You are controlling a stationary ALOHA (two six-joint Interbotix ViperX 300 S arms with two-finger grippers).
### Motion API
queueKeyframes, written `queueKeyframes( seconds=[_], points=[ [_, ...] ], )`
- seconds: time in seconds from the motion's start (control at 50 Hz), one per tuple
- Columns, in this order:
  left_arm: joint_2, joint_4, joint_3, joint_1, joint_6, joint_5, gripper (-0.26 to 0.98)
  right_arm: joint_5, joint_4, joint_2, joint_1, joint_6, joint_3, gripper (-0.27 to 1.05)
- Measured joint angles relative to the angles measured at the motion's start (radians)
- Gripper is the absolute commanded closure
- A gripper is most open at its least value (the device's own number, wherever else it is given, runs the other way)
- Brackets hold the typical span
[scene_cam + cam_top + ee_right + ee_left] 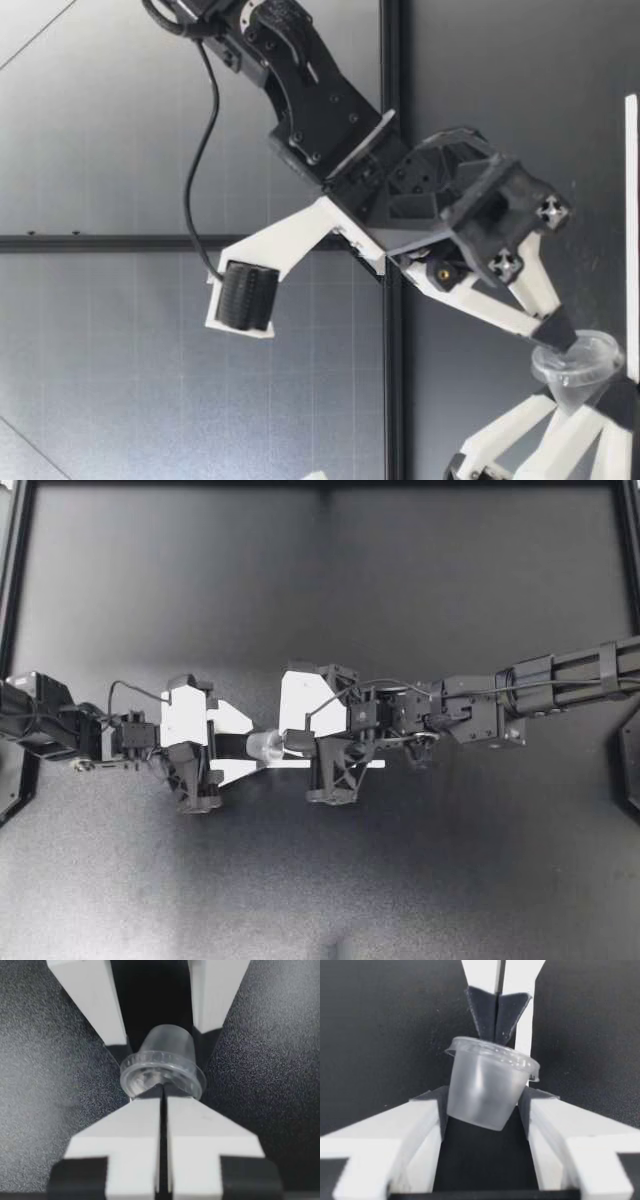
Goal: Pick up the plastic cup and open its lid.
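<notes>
A small clear plastic cup (264,745) with its lid on hangs tilted above the dark table, between my two grippers at the middle. My right gripper (290,743) is shut, pinching the rim of the lid (162,1067) at its fingertips (150,1110). My left gripper (250,745) is open, its white fingers (420,1125) flanking the cup body (485,1090) closely on both sides. In the low view the cup (580,370) hangs from my right gripper (558,332), with the left fingers (520,430) coming in beside it.
The dark table (320,880) stretches all around both arms. Black frame rails run along its left side (12,580) and right side (630,540). A black post (392,100) stands behind the arms in the low view.
</notes>
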Motion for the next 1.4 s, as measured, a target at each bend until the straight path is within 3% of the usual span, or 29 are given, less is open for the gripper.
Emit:
queueKeyframes(
  seconds=[0.56,0.86,0.98,1.24,1.4],
  points=[
    [0.003,0.046,-0.046,0.002,-0.005,0.055,0.29,0.0,0.0,0.006,-0.002,0.002,0.0,0.95],
    [0.003,0.046,-0.046,0.005,-0.008,0.057,0.49,0.002,0.0,0.006,-0.006,0.002,0.002,0.95],
    [0.003,0.048,-0.046,0.005,-0.009,0.057,0.52,0.002,0.0,-0.008,-0.011,0.002,0.014,0.95],
    [-0.029,0.048,-0.043,0.003,-0.015,0.012,0.52,-0.055,-0.002,-0.284,-0.014,-0.008,0.14,0.95],
    [-0.046,0.048,-0.043,0.003,-0.02,-0.14,0.52,-0.221,-0.048,-0.465,-0.011,-0.04,0.284,0.93]
  ],
)
